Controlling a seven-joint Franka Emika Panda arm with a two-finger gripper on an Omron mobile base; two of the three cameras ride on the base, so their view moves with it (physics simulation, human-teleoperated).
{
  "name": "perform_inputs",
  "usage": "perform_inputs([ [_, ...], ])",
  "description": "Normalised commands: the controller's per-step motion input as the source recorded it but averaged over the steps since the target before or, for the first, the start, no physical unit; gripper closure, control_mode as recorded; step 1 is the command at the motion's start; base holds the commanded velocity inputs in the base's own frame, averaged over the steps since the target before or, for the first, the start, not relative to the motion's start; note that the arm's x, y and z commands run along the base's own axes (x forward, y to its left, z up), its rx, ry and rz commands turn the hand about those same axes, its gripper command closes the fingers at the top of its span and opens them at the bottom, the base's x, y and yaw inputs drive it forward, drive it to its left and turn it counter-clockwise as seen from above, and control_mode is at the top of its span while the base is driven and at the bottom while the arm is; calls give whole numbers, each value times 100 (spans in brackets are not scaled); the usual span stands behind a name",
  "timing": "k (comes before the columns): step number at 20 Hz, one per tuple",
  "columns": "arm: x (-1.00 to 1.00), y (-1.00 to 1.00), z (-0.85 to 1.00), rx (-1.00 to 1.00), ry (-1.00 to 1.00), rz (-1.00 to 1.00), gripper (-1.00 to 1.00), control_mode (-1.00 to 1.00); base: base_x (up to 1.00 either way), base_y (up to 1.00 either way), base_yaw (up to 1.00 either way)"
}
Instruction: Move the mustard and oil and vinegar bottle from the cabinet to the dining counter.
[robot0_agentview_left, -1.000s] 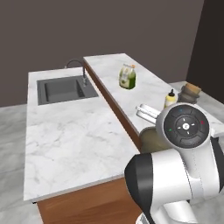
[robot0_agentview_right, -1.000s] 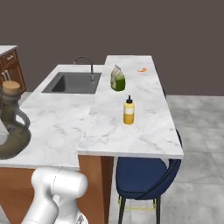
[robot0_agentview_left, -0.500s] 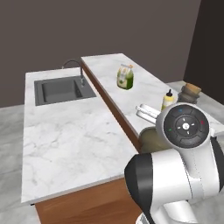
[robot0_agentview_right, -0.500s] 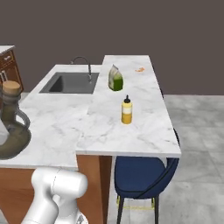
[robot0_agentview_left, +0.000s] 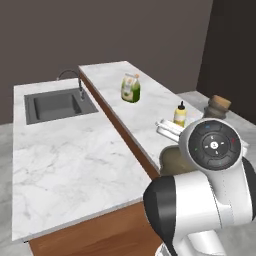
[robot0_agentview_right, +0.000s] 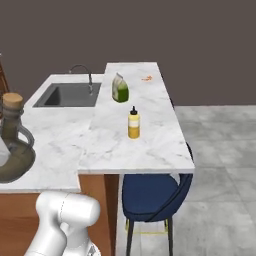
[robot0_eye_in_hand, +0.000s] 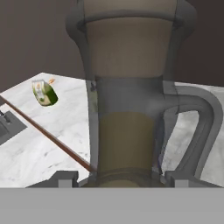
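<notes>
The oil and vinegar bottle (robot0_eye_in_hand: 124, 113), a dark olive flask with a cork stopper and a side handle, stands upright between my fingers. My gripper (robot0_eye_in_hand: 122, 178) is shut on its lower neck. The flask's cork (robot0_agentview_left: 218, 104) sticks out behind my wrist, above the near end of the dining counter (robot0_agentview_left: 145, 107). From the other side the oil and vinegar bottle (robot0_agentview_right: 12, 145) hangs over the lower worktop at the left edge. The mustard (robot0_agentview_left: 180, 114) (robot0_agentview_right: 133, 123) stands upright on the dining counter (robot0_agentview_right: 150, 145). The cabinet is barely in view at the far left edge of the right base view.
A green-and-white pouch (robot0_agentview_left: 130, 88) (robot0_agentview_right: 120, 89) (robot0_eye_in_hand: 44, 92) stands farther along the dining counter. The lower marble worktop (robot0_agentview_left: 65, 165) holds a sink (robot0_agentview_left: 57, 106) (robot0_agentview_right: 70, 95) with a faucet (robot0_agentview_left: 75, 80). A blue stool (robot0_agentview_right: 155, 192) sits under the counter's near right side.
The whole picture has shifted in both base views, so the base has driven. The flask stays in my grip at the same place relative to the arm.
</notes>
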Motion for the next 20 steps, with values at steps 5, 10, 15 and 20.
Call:
perform_inputs([
  [5, 0, 0, 0, 0, 0, 0, 100, 100, -1, -52, -47],
  [10, 0, 0, 0, 0, 0, 0, 100, 100, 0, -37, -63],
  [15, 0, 0, 0, 0, 0, 0, 100, 100, 6, -31, -62],
  [20, 0, 0, 0, 0, 0, 0, 100, 100, 7, -16, -73],
])
